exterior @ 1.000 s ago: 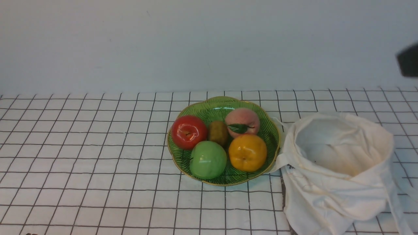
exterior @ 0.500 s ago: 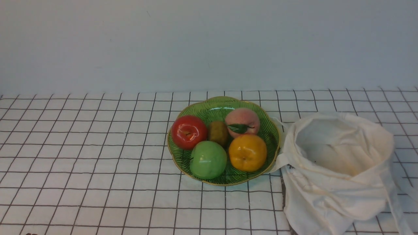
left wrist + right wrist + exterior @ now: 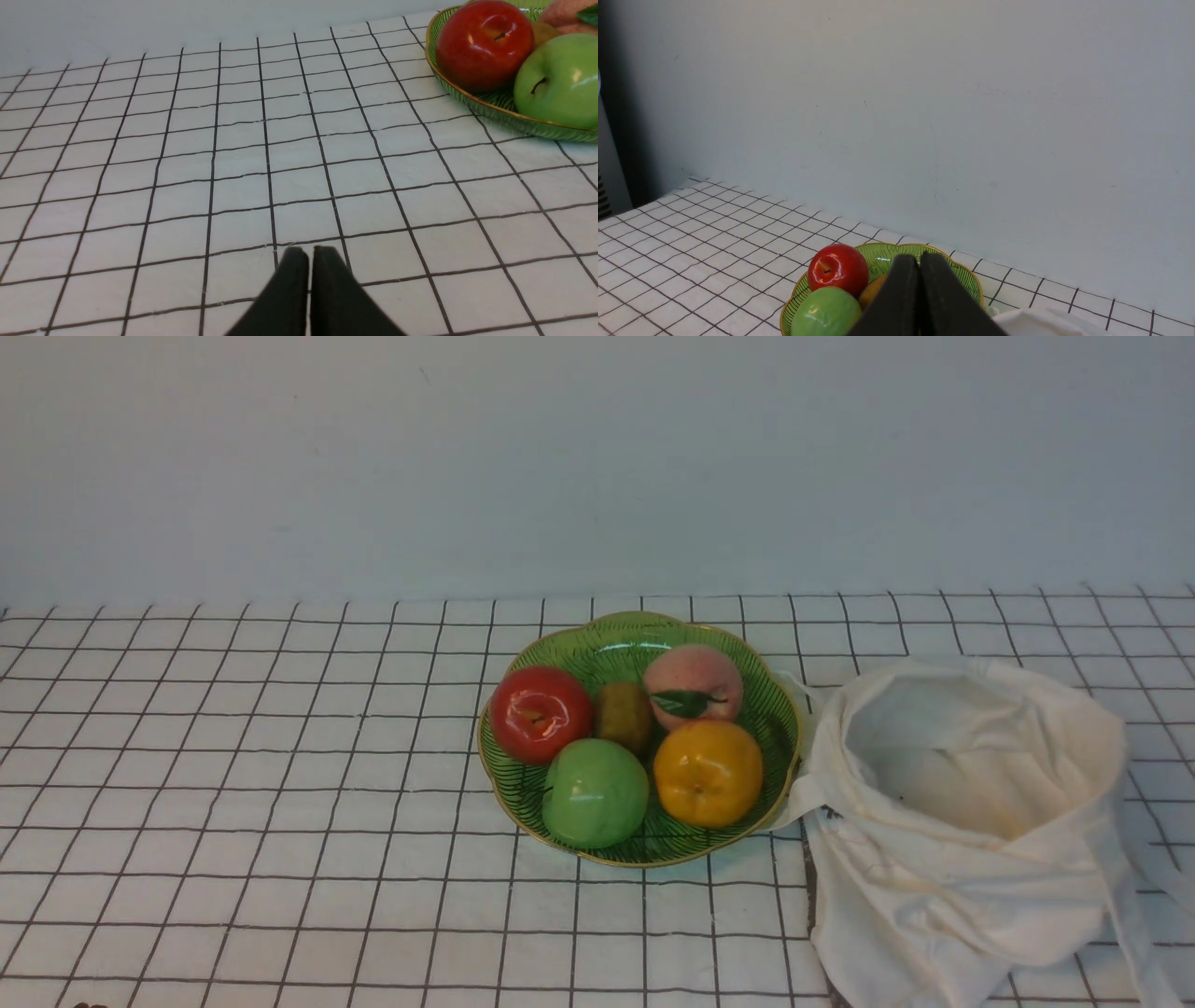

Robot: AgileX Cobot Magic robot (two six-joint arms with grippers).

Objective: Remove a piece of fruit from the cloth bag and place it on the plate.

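The small olive-brown kiwi [image 3: 624,715] lies in the middle of the green scalloped plate [image 3: 618,642], between the other fruits. The cream cloth bag [image 3: 971,887] stands open right of the plate, and its inside looks empty. Neither gripper shows in the front view. My left gripper [image 3: 310,249] is shut and empty, low over the checked cloth, well away from the plate [image 3: 486,105]. My right gripper [image 3: 919,257] is shut and empty, raised above the plate [image 3: 971,282] and the bag's edge [image 3: 1036,322]. The kiwi is partly hidden in both wrist views.
On the plate also lie a red apple [image 3: 540,713], a green apple [image 3: 595,792], an orange fruit [image 3: 708,773] and a pink peach with a leaf [image 3: 693,679]. A pale wall stands behind the checked tablecloth [image 3: 233,784].
A dark part of the right arm at the front view's far right edge has moved out of view. The fruits, plate and bag have not moved.
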